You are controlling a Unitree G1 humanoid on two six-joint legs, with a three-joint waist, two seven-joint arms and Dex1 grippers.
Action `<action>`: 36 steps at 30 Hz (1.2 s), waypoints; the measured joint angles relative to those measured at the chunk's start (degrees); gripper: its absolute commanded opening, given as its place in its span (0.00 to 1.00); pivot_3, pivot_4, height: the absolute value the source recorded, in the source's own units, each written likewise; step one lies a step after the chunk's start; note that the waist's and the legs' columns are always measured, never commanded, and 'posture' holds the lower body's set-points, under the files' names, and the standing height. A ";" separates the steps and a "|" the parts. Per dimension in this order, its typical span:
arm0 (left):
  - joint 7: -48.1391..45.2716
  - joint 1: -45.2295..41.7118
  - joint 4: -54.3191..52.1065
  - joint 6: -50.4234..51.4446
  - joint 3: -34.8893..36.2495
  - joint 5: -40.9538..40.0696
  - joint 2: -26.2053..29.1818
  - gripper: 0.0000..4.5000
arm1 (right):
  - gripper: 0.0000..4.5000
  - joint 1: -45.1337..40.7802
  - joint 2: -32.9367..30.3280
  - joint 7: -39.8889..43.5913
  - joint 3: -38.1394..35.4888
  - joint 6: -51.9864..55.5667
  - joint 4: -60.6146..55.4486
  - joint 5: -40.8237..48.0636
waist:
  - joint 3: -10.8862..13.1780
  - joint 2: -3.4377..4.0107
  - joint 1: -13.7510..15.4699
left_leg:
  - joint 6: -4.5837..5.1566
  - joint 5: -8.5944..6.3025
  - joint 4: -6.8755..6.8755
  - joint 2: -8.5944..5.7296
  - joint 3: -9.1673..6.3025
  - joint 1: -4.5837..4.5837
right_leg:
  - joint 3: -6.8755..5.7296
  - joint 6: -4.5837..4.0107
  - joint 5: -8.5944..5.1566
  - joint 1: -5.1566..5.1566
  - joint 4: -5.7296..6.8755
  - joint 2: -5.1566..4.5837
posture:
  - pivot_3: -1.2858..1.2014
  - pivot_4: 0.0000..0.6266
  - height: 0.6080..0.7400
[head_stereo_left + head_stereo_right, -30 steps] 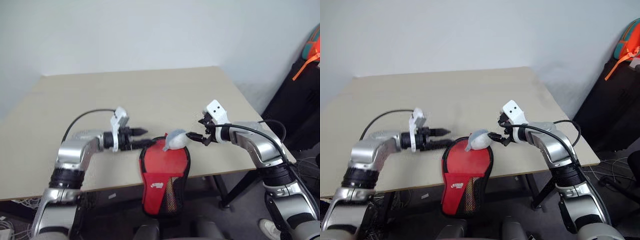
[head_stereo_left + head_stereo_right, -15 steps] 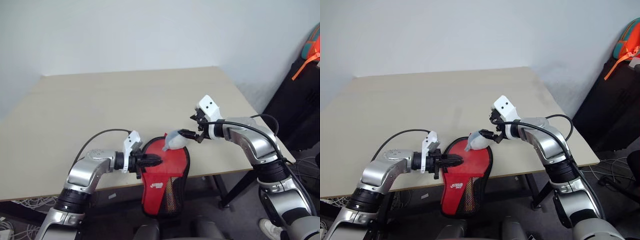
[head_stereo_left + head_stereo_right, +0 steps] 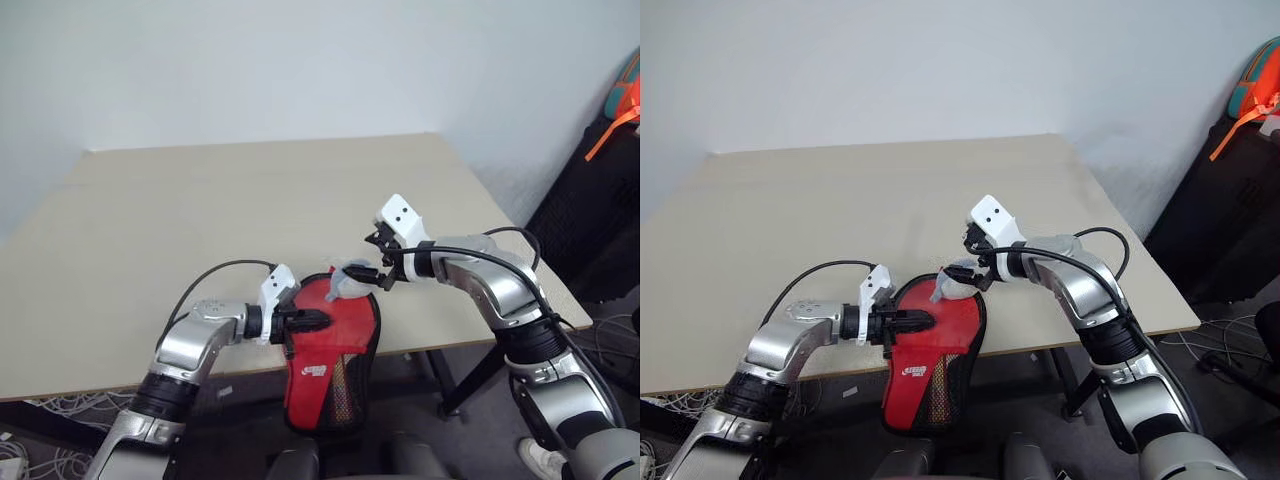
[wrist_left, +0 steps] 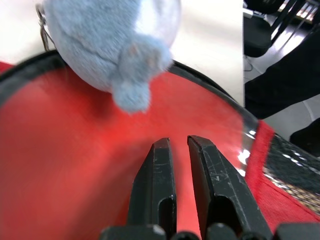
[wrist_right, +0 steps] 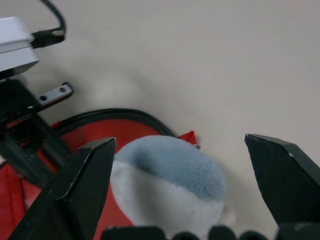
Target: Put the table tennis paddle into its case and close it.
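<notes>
Head views: the case (image 3: 331, 345) lies at the near edge of the beige table (image 3: 200, 210), its lower end hanging over.
Under its clear side the table tennis paddle (image 4: 75, 150) shows red. The left gripper (image 3: 318, 320) rests over that face, fingers nearly together, perhaps pinching the cover. The right gripper (image 3: 368, 275) stands wide apart around a pale grey plush ball (image 5: 167, 187) at the case's far rim. Beyond the right arm, dark bags stand by the white wall (image 3: 300, 70).
</notes>
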 measured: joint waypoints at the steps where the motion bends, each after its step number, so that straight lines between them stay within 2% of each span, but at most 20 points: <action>1: 0.05 -0.29 0.62 -0.66 -0.36 0.30 -0.21 0.11 | 1.00 0.01 0.00 0.06 0.41 -0.04 0.16 -0.05 | 0.00 0.00 -0.01 | 0.00 0.00 0.00 0.00 0.00 0.00 | 0.00 0.00 0.00 0.00 0.00 0.00 | 0.52 0.00 0.99; 8: 0.78 -0.97 4.20 -4.95 -1.23 2.47 -2.17 0.11 | 1.00 0.30 1.08 0.29 3.03 -1.30 1.33 -0.60 | -0.01 0.00 -0.02 | 0.00 0.00 0.00 0.00 0.00 0.02 | 0.00 0.00 0.00 0.00 0.00 0.00 | 0.52 0.00 0.99; 19: 2.41 -0.86 7.24 -13.83 -1.95 6.50 -4.39 0.11 | 1.00 0.61 4.60 -2.80 4.98 -4.67 9.81 -4.65 | -0.02 0.01 0.02 | 0.00 0.00 0.00 -0.01 -0.01 0.05 | 0.00 0.00 0.00 0.05 0.00 0.00 | 0.52 0.00 0.99; 22: 2.48 -0.78 8.37 -16.19 -2.00 7.10 -4.73 0.10 | 0.87 0.61 4.99 -3.05 5.39 -5.83 11.39 -5.40 | -0.05 0.05 0.03 | 0.00 0.00 0.00 -0.01 -0.01 0.08 | 0.00 0.00 0.01 0.08 0.01 0.00 | 0.52 0.00 0.99; 29: 2.45 -1.34 10.61 -18.72 -2.07 8.55 -5.45 0.10 | 0.33 0.60 4.53 -2.67 6.41 -7.47 11.60 -6.81 | -0.30 0.24 0.10 | 0.00 0.00 0.00 -0.02 -0.01 0.13 | 0.00 0.00 0.00 0.16 0.01 0.00 | 0.52 0.00 0.99; 32: 2.37 -1.65 11.46 -19.40 -2.06 8.72 -5.59 0.10 | 0.16 0.60 3.76 -2.15 7.00 -8.37 11.61 -7.29 | -0.38 0.33 0.10 | 0.00 0.00 0.00 -0.02 -0.01 0.13 | 0.00 0.01 0.00 0.16 0.01 0.00 | 0.52 0.00 0.99; 34: 2.32 -1.86 12.09 -19.94 -2.07 8.88 -5.67 0.10 | 0.08 0.59 3.39 -1.59 7.52 -8.94 11.61 -7.88 | -0.41 0.35 0.10 | 0.00 0.00 0.00 -0.02 -0.01 0.14 | -0.01 0.00 0.00 0.17 0.01 0.00 | 0.52 0.00 0.99; 36: 2.32 -2.08 12.67 -20.35 -2.06 9.01 -5.79 0.10 | 0.07 0.52 3.20 -1.25 7.93 -9.64 11.81 -8.31 | -0.45 0.37 0.10 | 0.00 0.00 0.00 -0.02 -0.01 0.16 | 0.00 0.01 0.00 0.19 0.00 0.00 | 0.52 0.00 0.99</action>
